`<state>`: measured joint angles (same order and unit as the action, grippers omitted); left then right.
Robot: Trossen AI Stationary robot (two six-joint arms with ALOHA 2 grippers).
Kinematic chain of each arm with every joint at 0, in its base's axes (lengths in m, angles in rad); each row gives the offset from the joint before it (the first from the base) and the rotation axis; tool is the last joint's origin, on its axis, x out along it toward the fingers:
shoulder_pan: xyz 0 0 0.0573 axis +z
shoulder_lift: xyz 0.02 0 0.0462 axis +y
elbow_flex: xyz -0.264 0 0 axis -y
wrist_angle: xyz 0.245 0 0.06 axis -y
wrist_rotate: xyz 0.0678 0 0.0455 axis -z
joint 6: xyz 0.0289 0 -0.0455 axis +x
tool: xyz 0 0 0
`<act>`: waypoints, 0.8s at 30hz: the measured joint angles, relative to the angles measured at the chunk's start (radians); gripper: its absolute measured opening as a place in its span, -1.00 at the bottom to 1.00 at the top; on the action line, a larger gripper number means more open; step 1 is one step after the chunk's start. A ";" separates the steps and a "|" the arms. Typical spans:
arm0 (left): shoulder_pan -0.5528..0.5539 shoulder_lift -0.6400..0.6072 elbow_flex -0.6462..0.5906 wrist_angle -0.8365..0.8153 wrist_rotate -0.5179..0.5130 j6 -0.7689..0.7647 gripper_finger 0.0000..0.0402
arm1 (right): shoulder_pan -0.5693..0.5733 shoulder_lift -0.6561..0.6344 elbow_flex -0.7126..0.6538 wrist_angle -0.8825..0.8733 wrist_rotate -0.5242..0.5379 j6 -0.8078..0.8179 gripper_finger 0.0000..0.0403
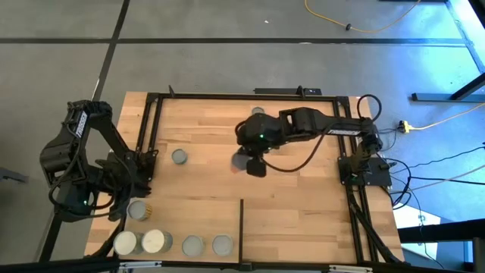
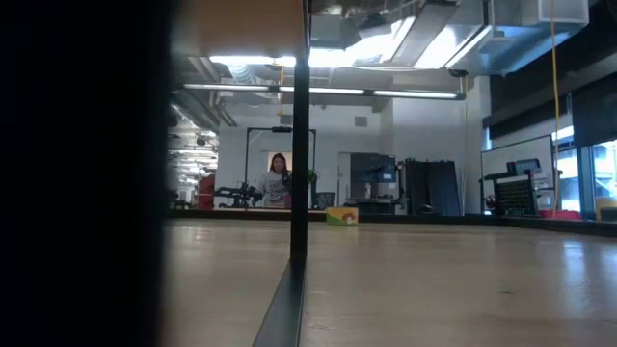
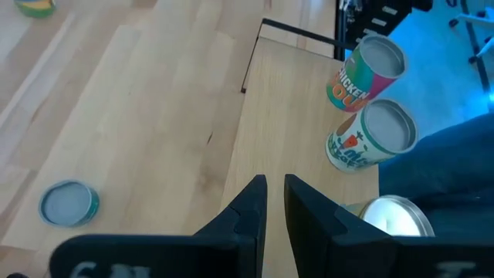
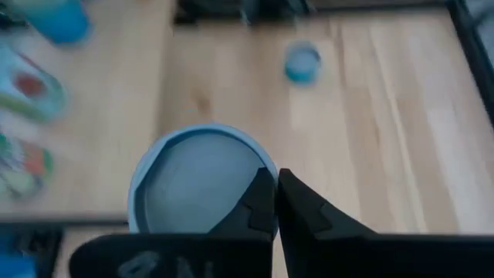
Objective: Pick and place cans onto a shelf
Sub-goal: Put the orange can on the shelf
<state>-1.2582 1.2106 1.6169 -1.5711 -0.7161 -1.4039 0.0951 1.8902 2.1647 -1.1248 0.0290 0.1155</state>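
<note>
High view had the shelf (image 1: 204, 220) as the smoother pale board along the near-left part of the table (image 1: 303, 197), with its thin black upright edge (image 1: 242, 220) sticking up on one side. Progress-wise it looked maybe halfway: four cans sat in a row on the board's near edge, two wider whitish-topped ones (image 1: 125, 243) (image 1: 155, 241) and two smaller grey-topped ones (image 1: 192, 245) (image 1: 222, 244), plus another can (image 1: 138, 209) just behind them near the left arm. Left over on the planked tabletop were one small can (image 1: 179, 157) out in the open and another (image 1: 258, 111) at the far edge, partly hidden by the right arm. The right gripper (image 1: 256, 165) hovered mid-table; its wrist camera showed the fingers pinched together right next to a blue-rimmed, grey-topped can (image 4: 202, 179), but I couldn't tell whether they actually had hold of it or were just sitting above it. The left gripper (image 3: 275, 202) was parked over the shelf's corner, jaws only a narrow slit apart and nothing between them, with the colourful labelled cans (image 3: 372, 135) just ahead of it. So my guess is at least two or three cans were left to move.
</note>
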 joint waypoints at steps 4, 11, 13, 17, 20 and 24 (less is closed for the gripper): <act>0.001 0.000 0.000 0.000 -0.023 -0.001 -0.79 | 0.002 0.031 0.000 0.173 -0.090 -0.026 -0.97; 0.001 0.000 0.000 0.000 -0.026 -0.008 -0.79 | 0.011 0.094 0.000 0.238 -0.155 -0.044 -0.97; 0.001 0.000 0.000 0.000 -0.027 -0.008 -0.79 | 0.016 0.108 0.000 0.235 -0.154 -0.051 -0.97; 0.001 0.000 0.000 0.000 -0.036 -0.009 -0.79 | 0.021 0.127 0.000 0.236 -0.154 -0.098 -0.97; 0.001 0.000 0.000 0.000 -0.044 -0.010 -0.79 | 0.016 0.145 0.000 0.237 -0.119 -0.098 -0.97; 0.001 0.000 0.000 0.000 -0.044 -0.010 -0.79 | 0.011 0.152 -0.002 0.237 -0.108 -0.115 -0.97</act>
<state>-1.2572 1.2106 1.6169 -1.5711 -0.7604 -1.4136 0.1059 2.0422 2.1628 -0.8874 -0.0786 0.0008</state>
